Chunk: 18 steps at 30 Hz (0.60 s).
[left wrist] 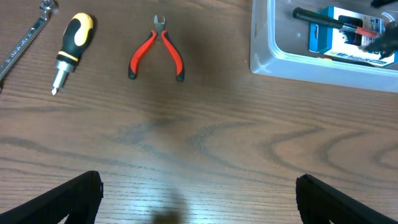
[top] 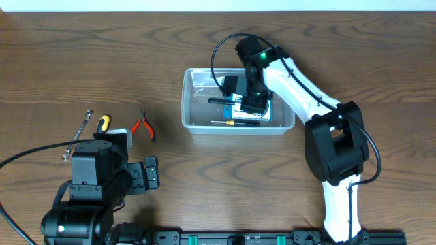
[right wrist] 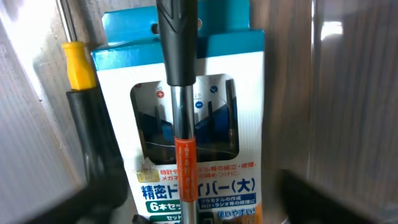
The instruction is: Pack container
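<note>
The clear container (top: 187, 102) stands at the table's middle back; it also shows in the left wrist view (left wrist: 261, 56). In it lie a blue-and-white box (top: 266, 114), a black-handled tool (top: 219, 100) with a silver shaft and orange band (right wrist: 181, 93), and a thin screwdriver (top: 238, 123) with a yellow end (right wrist: 78, 62). My right gripper (top: 252, 102) is inside the container, low over the box (right wrist: 224, 155). It is open (right wrist: 199, 199), its fingers on either side of the tool's shaft without touching it. My left gripper (top: 150, 173) is open and empty (left wrist: 199, 193) over bare table.
Red-handled pliers (top: 143, 126) (left wrist: 156, 53), a yellow-and-black screwdriver (top: 102, 123) (left wrist: 71, 50) and a silver wrench (top: 77, 134) (left wrist: 25, 40) lie on the wood table left of the container, just beyond my left gripper.
</note>
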{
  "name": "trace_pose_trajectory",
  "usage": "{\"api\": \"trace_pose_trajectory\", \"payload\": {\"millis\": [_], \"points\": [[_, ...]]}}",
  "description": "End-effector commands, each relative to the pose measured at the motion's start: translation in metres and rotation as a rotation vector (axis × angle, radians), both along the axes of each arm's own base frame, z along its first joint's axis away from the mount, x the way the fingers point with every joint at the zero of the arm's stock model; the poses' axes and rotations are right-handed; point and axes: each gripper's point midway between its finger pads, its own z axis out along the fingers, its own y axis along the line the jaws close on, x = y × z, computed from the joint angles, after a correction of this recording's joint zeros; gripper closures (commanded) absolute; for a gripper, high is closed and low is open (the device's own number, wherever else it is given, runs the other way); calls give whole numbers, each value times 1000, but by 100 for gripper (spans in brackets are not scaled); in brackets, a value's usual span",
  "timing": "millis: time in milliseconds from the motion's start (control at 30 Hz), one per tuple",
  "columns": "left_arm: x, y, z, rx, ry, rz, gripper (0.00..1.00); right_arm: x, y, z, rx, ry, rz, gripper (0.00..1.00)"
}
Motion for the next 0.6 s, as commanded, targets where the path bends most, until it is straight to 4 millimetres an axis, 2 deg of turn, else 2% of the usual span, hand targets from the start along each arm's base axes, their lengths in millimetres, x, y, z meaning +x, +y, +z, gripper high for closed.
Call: {"api": "trace_pose_trajectory", "payload": {"millis": [0, 100, 167, 300, 400, 467, 500, 567], "points": [[2, 1, 5, 11, -14, -5, 2, 0, -2, 5, 12, 3, -73, 1], [2, 1, 5, 10, -15, -4, 2, 3, -1, 28, 40, -42, -98, 1], [2, 1, 5, 11, -16, -5, 2, 5, 0, 57, 70, -94, -105, 1], [5, 1, 7, 10, -28, -5, 2, 10, -8, 139, 158, -252, -307, 1], [5, 1, 13, 6, -37, 1, 2, 8, -36, 205, 210, -398, -459, 1], [6, 1, 27, -12, -44, 26, 2, 4, -60, 242, 270, -469, -568, 1], [7, 1, 33, -17, -42, 33, 2, 0, -77, 261, 310, -500, -654, 1], [14, 1, 45, -17, -10, 39, 2, -7, -112, 285, 372, -532, -829, 1]]}}
